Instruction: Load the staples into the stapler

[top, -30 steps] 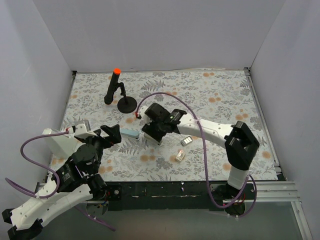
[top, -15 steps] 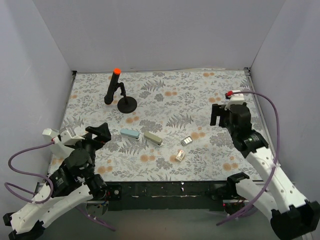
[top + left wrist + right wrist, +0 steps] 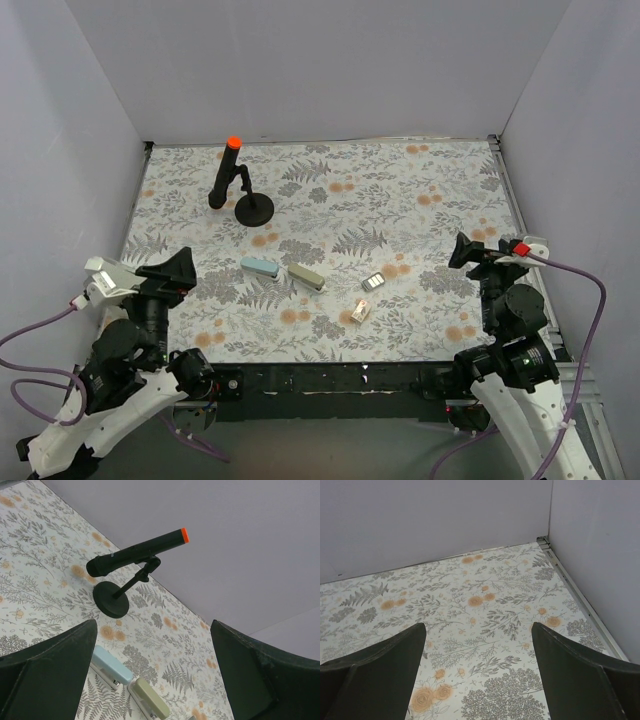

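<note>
stapler [image 3: 306, 277] on mat [image 3: 420, 180] | staples [image 3: 373, 282] nr, apart | L & R jaws spread, empty

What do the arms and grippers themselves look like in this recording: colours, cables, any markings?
The left arm and right arm have white shells with black joint housings. The left gripper and right gripper have black, wedge-shaped fingers. A purple cable loops along each arm. The right wrist carries a small red tab.
</note>
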Action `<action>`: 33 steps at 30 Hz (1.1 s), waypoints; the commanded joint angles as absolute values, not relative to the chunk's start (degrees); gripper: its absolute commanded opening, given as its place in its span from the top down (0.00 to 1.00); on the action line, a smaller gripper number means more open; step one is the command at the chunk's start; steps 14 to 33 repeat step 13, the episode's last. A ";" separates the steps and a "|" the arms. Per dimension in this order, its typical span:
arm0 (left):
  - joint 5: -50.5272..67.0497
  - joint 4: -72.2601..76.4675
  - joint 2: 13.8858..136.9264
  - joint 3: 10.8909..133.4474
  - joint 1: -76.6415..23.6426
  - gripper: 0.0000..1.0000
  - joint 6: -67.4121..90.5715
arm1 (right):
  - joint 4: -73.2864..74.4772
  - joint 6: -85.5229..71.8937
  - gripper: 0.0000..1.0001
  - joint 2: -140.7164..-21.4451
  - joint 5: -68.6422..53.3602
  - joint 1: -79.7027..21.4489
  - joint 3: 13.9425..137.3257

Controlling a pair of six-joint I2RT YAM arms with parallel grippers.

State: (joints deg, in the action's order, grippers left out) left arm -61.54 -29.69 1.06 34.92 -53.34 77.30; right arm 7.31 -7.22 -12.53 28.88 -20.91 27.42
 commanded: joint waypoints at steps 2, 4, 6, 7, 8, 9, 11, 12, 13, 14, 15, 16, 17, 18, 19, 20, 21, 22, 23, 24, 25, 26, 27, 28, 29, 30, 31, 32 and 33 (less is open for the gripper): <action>-62.40 -27.95 1.41 34.19 -53.09 0.02 75.50 | 2.20 -6.07 0.06 -10.72 30.06 -20.92 26.45; -62.32 -27.78 2.11 34.37 -53.09 0.02 75.32 | 2.55 -6.15 0.06 -11.42 29.88 -20.92 26.72; -62.14 -27.69 3.16 34.28 -53.00 0.02 74.97 | 2.72 -6.24 0.06 -12.12 29.45 -20.92 26.98; -62.14 -27.69 3.43 34.28 -53.00 0.02 74.97 | 2.90 -6.33 0.06 -12.39 29.27 -20.92 27.24; -62.05 -27.69 3.78 34.28 -53.09 0.02 74.88 | 2.99 -6.50 0.06 -12.48 29.18 -20.92 27.16; -61.96 -27.69 4.13 34.28 -53.09 0.02 74.80 | 2.90 -6.42 0.06 -12.74 28.74 -20.92 27.16; -61.79 -27.69 4.83 34.10 -53.00 0.02 74.79 | 3.08 -6.76 0.06 -12.74 28.22 -20.92 27.16; -61.87 -27.60 5.10 34.10 -53.00 0.02 74.79 | 3.34 -6.94 0.06 -12.74 28.21 -20.92 27.07; -61.70 -27.77 5.71 34.28 -53.00 0.02 74.53 | 3.25 -7.03 0.06 -12.57 28.21 -20.92 27.07; -61.70 -27.77 5.71 34.28 -53.00 0.02 74.53 | 3.25 -7.03 0.06 -12.57 28.21 -20.92 27.07; -61.70 -27.77 5.71 34.28 -53.00 0.02 74.53 | 3.25 -7.03 0.06 -12.57 28.21 -20.92 27.07; -61.70 -27.77 5.71 34.28 -53.00 0.02 74.53 | 3.25 -7.03 0.06 -12.57 28.21 -20.92 27.07; -61.70 -27.77 5.71 34.28 -53.00 0.02 74.53 | 3.25 -7.03 0.06 -12.57 28.21 -20.92 27.07; -61.70 -27.77 5.71 34.28 -53.00 0.02 74.53 | 3.25 -7.03 0.06 -12.57 28.21 -20.92 27.07; -61.70 -27.77 5.71 34.28 -53.00 0.02 74.53 | 3.25 -7.03 0.06 -12.57 28.21 -20.92 27.07; -61.70 -27.77 5.71 34.28 -53.00 0.02 74.53 | 3.25 -7.03 0.06 -12.57 28.21 -20.92 27.07; -61.70 -27.77 5.71 34.28 -53.00 0.02 74.53 | 3.25 -7.03 0.06 -12.57 28.21 -20.92 27.07; -61.70 -27.77 5.71 34.28 -53.00 0.02 74.53 | 3.25 -7.03 0.06 -12.57 28.21 -20.92 27.07; -61.70 -27.77 5.71 34.28 -53.00 0.02 74.53 | 3.25 -7.03 0.06 -12.57 28.21 -20.92 27.07; -61.70 -27.77 5.71 34.28 -53.00 0.02 74.53 | 3.25 -7.03 0.06 -12.57 28.21 -20.92 27.07; -61.70 -27.77 5.71 34.28 -53.00 0.02 74.53 | 3.25 -7.03 0.06 -12.57 28.21 -20.92 27.07; -61.70 -27.77 5.71 34.28 -53.00 0.02 74.53 | 3.25 -7.03 0.06 -12.57 28.21 -20.92 27.07; -61.70 -27.77 5.71 34.28 -53.00 0.02 74.53 | 3.25 -7.03 0.06 -12.57 28.21 -20.92 27.07; -61.70 -27.77 5.71 34.28 -53.00 0.02 74.53 | 3.25 -7.03 0.06 -12.57 28.21 -20.92 27.07; -61.70 -27.77 5.71 34.28 -53.00 0.02 74.53 | 3.25 -7.03 0.06 -12.57 28.21 -20.92 27.07; -61.70 -27.77 5.71 34.28 -53.00 0.02 74.53 | 3.25 -7.03 0.06 -12.57 28.21 -20.92 27.07; -61.70 -27.77 5.71 34.28 -53.00 0.02 74.53 | 3.25 -7.03 0.06 -12.57 28.21 -20.92 27.07; -61.70 -27.77 5.71 34.28 -53.00 0.02 74.53 | 3.25 -7.03 0.06 -12.57 28.21 -20.92 27.07; -61.70 -27.77 5.71 34.28 -53.00 0.02 74.53 | 3.25 -7.03 0.06 -12.57 28.21 -20.92 27.07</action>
